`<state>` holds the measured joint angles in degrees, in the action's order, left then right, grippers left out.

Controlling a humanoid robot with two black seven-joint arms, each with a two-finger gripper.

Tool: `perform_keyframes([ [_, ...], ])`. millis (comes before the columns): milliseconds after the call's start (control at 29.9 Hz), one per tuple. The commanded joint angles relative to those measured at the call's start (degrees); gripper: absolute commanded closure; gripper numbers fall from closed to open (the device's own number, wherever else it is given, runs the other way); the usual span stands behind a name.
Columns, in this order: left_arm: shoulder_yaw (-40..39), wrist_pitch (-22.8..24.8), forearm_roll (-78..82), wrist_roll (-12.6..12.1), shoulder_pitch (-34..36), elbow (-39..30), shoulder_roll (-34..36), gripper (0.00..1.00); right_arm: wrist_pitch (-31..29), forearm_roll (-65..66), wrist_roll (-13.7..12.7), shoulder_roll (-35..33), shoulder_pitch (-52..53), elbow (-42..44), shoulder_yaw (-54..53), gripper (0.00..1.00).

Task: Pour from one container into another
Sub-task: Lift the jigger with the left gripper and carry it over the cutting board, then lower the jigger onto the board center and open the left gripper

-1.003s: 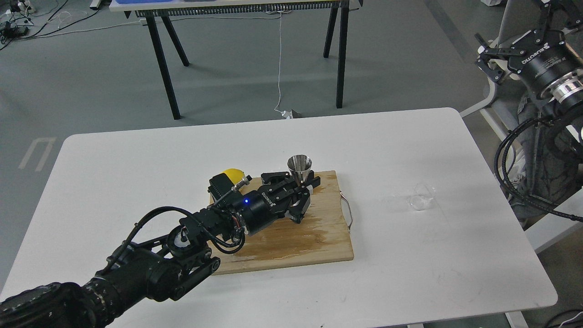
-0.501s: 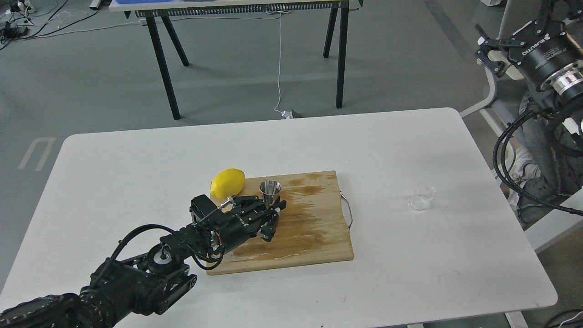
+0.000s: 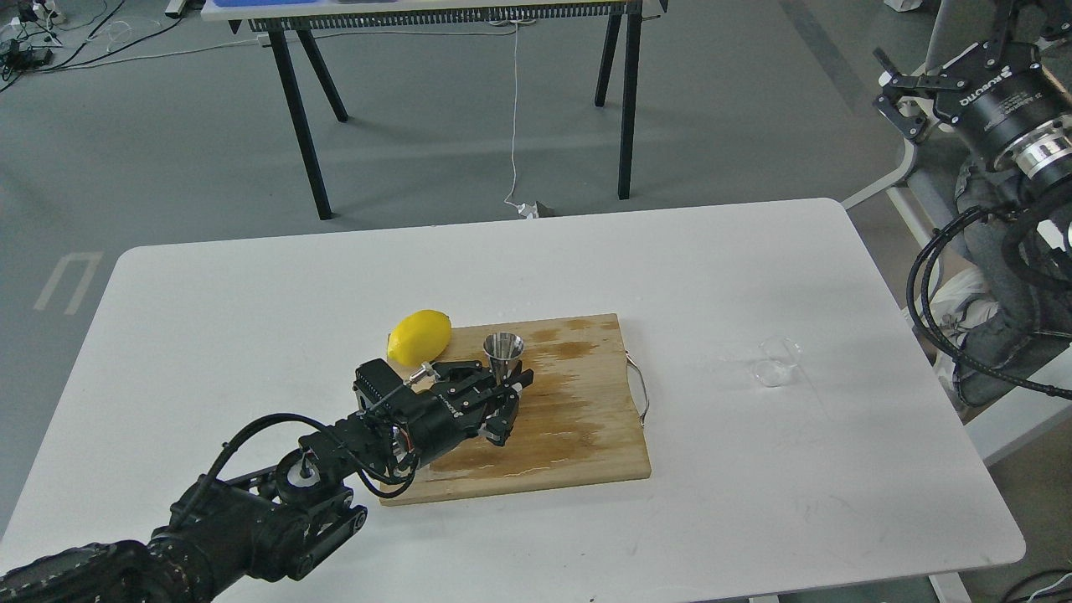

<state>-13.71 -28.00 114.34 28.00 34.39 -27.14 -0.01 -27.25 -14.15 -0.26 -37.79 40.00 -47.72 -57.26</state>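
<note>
A wooden cutting board is lying in the middle of the white desk, and everything else is sitting around it. The little shiny steel jigger is being held upright above the far left part of the board, with its open mouth facing up. The left gripper is reaching over the left side of the board from the near left, and its jaws are closing around the lower part of the jigger and holding it. The board is looking wet and dark in patches to the right of the jigger and near its front edge. A yellow lemon is lying at the far left corner of the board, just beside the jigger and just behind the left gripper. The small clear glass cup is sitting on the desk well to the right of the board, past the board's metal handle, and nothing is touching it. The right gripper is hanging high up, far to the right of the board and off past the desk's edge. I cannot tell if its jaws are wide or narrow.
</note>
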Motion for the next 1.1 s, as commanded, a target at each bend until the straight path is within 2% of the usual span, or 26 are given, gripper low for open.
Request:
perform_keyframes([
  [0, 0.0, 0.0, 0.0, 0.0, 0.1, -0.8, 0.0, 0.86, 0.0, 0.0, 0.0, 0.1, -0.1, 0.0, 0.1, 0.01],
  [100, 0.1, 0.0, 0.2, 0.0, 0.2, -1.5, 0.0, 0.86, -0.2, 0.0, -0.4, 0.4, -0.2, 0.1, 0.4, 0.01],
  [234, 0.4, 0.0, 0.2, 0.0, 0.4, -2.1, 0.0, 0.86, -0.8, 0.1, -2.4, 1.2, -0.1, -0.4, 2.9, 0.01],
  [568, 0.3, 0.0, 0.1, 0.0, 0.6, -3.2, 0.0, 0.86, -0.8, 0.7, -2.6, 3.3, -5.1, -0.2, 6.9, 0.01],
  [702, 0.3, 0.0, 0.0, 0.0, 0.5, -3.3, 0.0, 0.8, -0.8, 0.7, -2.6, 3.3, -5.9, -0.1, 6.9, 0.01],
  [835, 0.3, 0.0, 0.0, 0.0, 0.5, -3.4, 0.0, 0.66, -0.8, 0.7, -2.6, 3.3, -5.6, -0.2, 6.7, 0.01],
  [1069, 0.3, 0.0, 0.1, 0.0, 0.5, -3.4, 0.0, 0.58, -0.8, 0.7, -2.6, 3.3, -5.5, -0.2, 6.7, 0.01],
])
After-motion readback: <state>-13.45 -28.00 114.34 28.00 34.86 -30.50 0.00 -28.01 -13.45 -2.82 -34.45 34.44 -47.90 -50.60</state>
